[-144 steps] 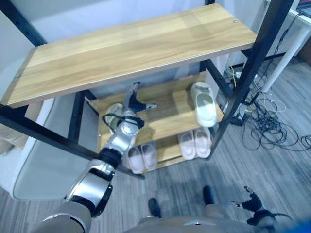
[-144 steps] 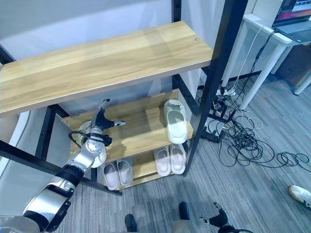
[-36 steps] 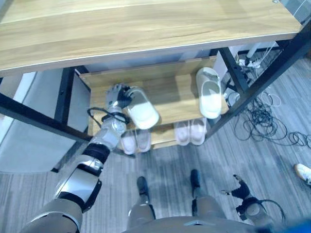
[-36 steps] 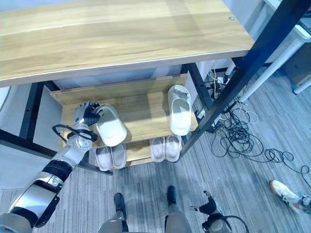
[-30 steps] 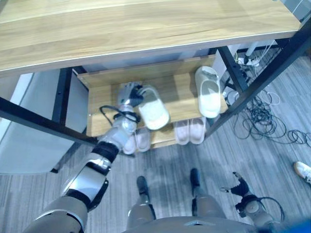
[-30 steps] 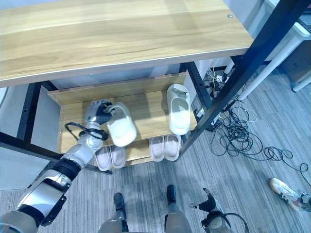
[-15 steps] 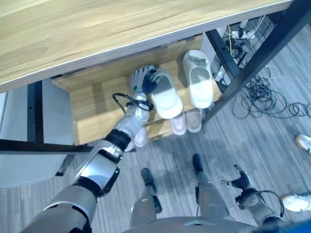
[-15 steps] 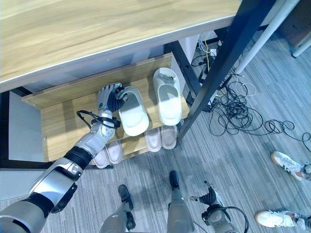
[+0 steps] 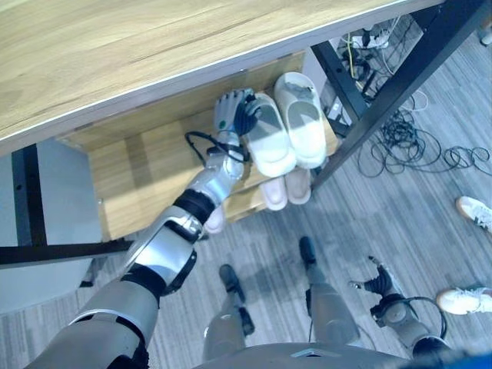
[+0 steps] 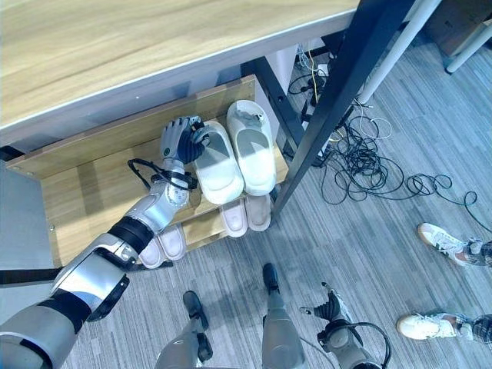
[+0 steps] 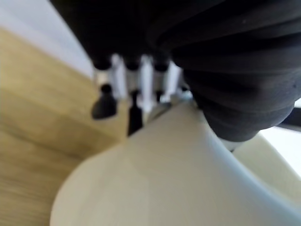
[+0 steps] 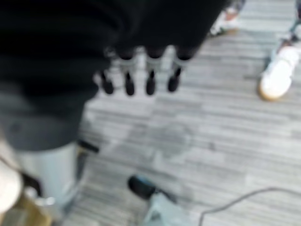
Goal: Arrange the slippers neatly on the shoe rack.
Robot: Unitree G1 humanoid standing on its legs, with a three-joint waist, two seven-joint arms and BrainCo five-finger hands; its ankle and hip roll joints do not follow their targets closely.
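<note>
Now slipper [image 10: 217, 168] in left robot hand [image 10: 179, 139]

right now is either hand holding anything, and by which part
The left hand grips a white slipper by its rear end, the end toward the back of the middle shelf, beside a second slipper. The right hand hangs empty.

1. No legible text, labels, brands, numbers or signs anywhere in view.
2. Slippers: plain, unmarked surfaces as far as can be made out.
3. Shoe rack: bare wood grain and black frame, no markings to be read.
</note>
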